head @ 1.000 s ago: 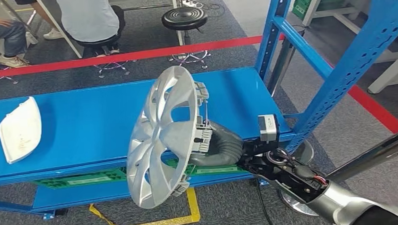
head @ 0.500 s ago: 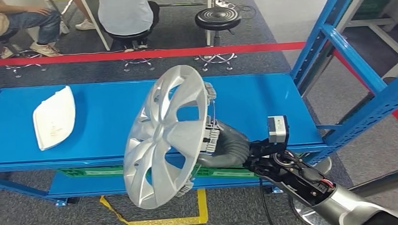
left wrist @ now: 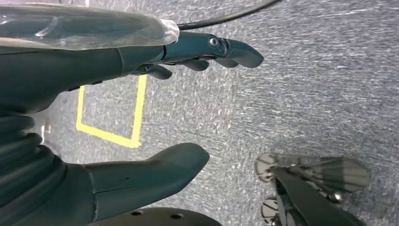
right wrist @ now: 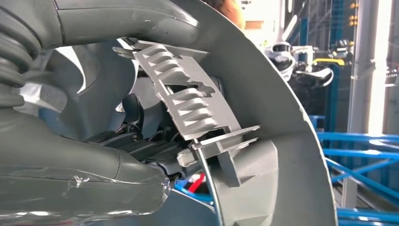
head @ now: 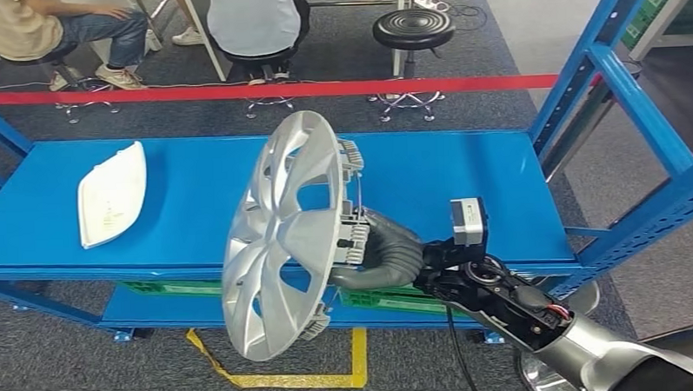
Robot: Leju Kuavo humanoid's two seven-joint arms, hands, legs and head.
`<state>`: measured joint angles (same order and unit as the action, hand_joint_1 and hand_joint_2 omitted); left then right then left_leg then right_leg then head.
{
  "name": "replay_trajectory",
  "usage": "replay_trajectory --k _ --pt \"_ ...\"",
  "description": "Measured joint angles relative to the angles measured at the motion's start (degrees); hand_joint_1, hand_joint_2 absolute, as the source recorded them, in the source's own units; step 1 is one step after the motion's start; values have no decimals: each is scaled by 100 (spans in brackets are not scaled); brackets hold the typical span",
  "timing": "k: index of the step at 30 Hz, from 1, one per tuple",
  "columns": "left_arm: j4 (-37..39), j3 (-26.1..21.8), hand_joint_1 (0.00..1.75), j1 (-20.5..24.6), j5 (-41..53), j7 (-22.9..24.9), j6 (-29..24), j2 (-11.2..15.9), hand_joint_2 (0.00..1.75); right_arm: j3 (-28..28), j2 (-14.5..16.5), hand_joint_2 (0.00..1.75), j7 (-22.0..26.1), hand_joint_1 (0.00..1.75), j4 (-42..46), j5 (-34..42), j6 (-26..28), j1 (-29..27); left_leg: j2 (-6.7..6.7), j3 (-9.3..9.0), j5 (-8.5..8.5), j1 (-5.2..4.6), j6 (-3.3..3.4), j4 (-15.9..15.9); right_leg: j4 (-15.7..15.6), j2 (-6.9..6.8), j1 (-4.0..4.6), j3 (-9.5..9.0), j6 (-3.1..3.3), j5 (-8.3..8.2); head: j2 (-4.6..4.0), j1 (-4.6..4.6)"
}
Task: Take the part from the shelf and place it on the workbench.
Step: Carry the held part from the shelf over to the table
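- Head view: the scene has swung sideways across the last second, so the robot is turning; the right hand (head: 382,257) keeps the silver wheel cover (head: 284,237) upright, clear of the blue shelf (head: 464,178). Carry underway.
- Left wrist view: left hand (left wrist: 117,117) hangs empty, fingers apart, over carpet.
- Right wrist view: fingers (right wrist: 136,141) clamp the cover's rim.

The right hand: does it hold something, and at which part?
Yes. The right hand holds the silver hubcap at its rim, fingers reaching in from the back side near the clips. The left hand holds nothing.
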<state>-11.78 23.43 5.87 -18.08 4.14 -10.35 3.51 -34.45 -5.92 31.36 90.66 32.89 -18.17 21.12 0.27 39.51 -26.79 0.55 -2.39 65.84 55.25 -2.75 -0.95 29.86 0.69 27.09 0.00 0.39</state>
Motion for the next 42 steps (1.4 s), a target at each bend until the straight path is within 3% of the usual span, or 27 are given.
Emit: replay_trajectory --k 2,3,4,6,7,9,11,12,13,14,15,17,19,21,23,25,27,28,29,30,32,33,34,37,39,41,42 --pt "0 0 0 12 -36 -12 -8 11 175 0 0 175 3 175 0 0 -34 22 198 -406 296 -36 58 -809 3 -84 29 -27 -41 33 0 -13" --pt "0 0 0 17 -47 -21 -14 16 175 -1 0 175 3 175 -1 -2 -48 38 259 -510 352 -57 90 -1028 4 -123 45 -37 -67 49 0 -6" --pt "0 0 0 18 -53 -27 -20 19 175 -1 1 175 4 175 -1 -4 -56 55 271 -543 356 -81 121 -1118 0 -164 60 -47 -95 63 1 4" --pt "0 1 0 6 -60 -34 -29 25 175 -3 1 175 5 175 -1 -10 -60 85 158 -549 367 -82 183 -1144 -8 -233 53 -64 -151 99 1 29" --pt "0 1 0 0 -63 -34 -32 26 175 -3 1 175 5 175 -1 -11 -61 96 107 -566 375 -71 214 -1165 40 -188 44 -53 -178 154 1 38" --pt "0 2 0 6 -63 -36 -36 32 175 -3 0 175 5 175 -1 -12 -64 107 10 -605 386 -39 277 -1200 500 34 21 140 -221 429 1 69" --pt "0 2 0 18 -63 -37 -39 34 175 -4 0 175 5 175 -3 -14 -67 102 -106 -616 378 -40 314 -1199 1353 212 18 533 -243 793 0 118" --pt "0 2 0 19 -64 -37 -39 33 175 -4 0 175 5 175 -5 -15 -66 97 -173 -623 374 -42 319 -1197 1674 236 20 701 -249 880 0 135" --pt "0 2 0 17 -66 -37 -39 32 175 -4 0 175 4 175 -7 -15 -67 94 -243 -632 371 -43 320 -1195 1786 247 19 779 -250 851 0 147" --pt "0 2 0 14 -75 -37 -39 32 175 -4 0 175 4 175 -8 -15 -71 93 -317 -647 366 -43 317 -1193 1640 256 18 737 -245 696 0 157" --pt "0 2 0 12 -94 -41 -40 31 175 -5 0 175 3 175 -9 -16 -83 94 -392 -666 359 -41 308 -1190 1278 292 13 590 -235 452 0 173" --pt "0 2 0 16 -140 -66 -46 29 175 -9 0 175 4 175 -14 -16 -119 102 -533 -670 346 -40 277 -1170 453 551 -16 241 -204 55 0 200" --pt "0 2 0 16 -176 -100 -53 30 175 -24 0 175 8 175 -25 -17 -155 123 -654 -602 365 -25 216 -1148 87 755 -24 80 -174 -32 0 201" --pt "0 2 0 -10 -216 -117 -59 33 175 -44 3 175 11 175 -33 -22 -175 155 -763 -547 399 -6 140 -1153 40 685 -21 48 -132 -33 0 199" --pt "0 2 0 -38 -258 -127 -73 32 175 -64 13 175 9 175 -38 -28 -202 193 -600 -468 309 -22 80 -1001 -20 548 -40 8 -68 -60 0 158" --pt "0 2 0 -32 -299 -144 -96 30 175 -87 21 175 7 175 -50 -34 -236 224 -261 -150 -5 -31 35 -377 -59 381 -31 -20 -17 -70 0 78" --pt "0 2 0 -30 -343 -165 -112 29 175 -105 25 175 5 175 -74 -35 -249 248 -108 274 -302 -9 -2 408 -60 221 -10 -18 8 -59 0 32" --pt "0 2 0 -45 -359 -173 -117 27 175 -116 28 175 4 175 -90 -35 -249 259 -86 380 -323 3 -14 590 -60 147 -5 -19 11 -53 0 23" --pt "0 2 0 -63 -373 -178 -124 27 175 -129 33 175 4 175 -102 -35 -249 271 -69 363 -238 14 -22 540 -60 80 -4 -23 10 -45 0 15" --pt "0 2 0 -81 -387 -180 -135 28 175 -145 37 175 3 175 -113 -35 -248 281 -40 216 -67 21 -22 253 -60 17 -5 -32 2 -36 0 7" --pt "0 2 0 -94 -416 -179 -158 39 175 -167 39 175 5 175 -120 -32 -242 293 143 -257 288 9 0 -621 -55 -90 14 -55 -38 -4 0 -13" --pt "0 2 0 -91 -428 -178 -165 44 175 -173 39 175 8 175 -120 -30 -237 298 213 -426 387 -5 32 -941 -53 -138 30 -67 -65 14 0 -9" --pt "0 2 0 -88 -436 -176 -168 48 175 -175 39 175 13 175 -120 -26 -231 301 258 -512 419 -23 68 -1108 -53 -177 46 -79 -94 32 0 3" --pt "0 1 0 -116 -442 -158 -172 52 175 -178 39 175 29 175 -121 -13 -221 303 130 -525 401 -46 178 -1147 -53 -256 36 -114 -183 93 0 48" --pt "0 1 0 -135 -442 -141 -173 56 175 -177 39 175 36 175 -122 -7 -214 302 48 -553 406 -25 231 -1176 160 -103 10 -32 -228 262 0 64" --pt "0 0 0 -127 -442 -125 -173 62 175 -174 39 175 49 175 -125 3 -195 285 -42 -570 404 -20 277 -1188 918 134 4 317 -241 637 0 108" --pt "0 0 0 -121 -441 -117 -173 66 175 -172 38 175 58 175 -127 8 -188 264 -98 -574 400 -27 295 -1186 1340 190 6 527 -239 792 0 131"
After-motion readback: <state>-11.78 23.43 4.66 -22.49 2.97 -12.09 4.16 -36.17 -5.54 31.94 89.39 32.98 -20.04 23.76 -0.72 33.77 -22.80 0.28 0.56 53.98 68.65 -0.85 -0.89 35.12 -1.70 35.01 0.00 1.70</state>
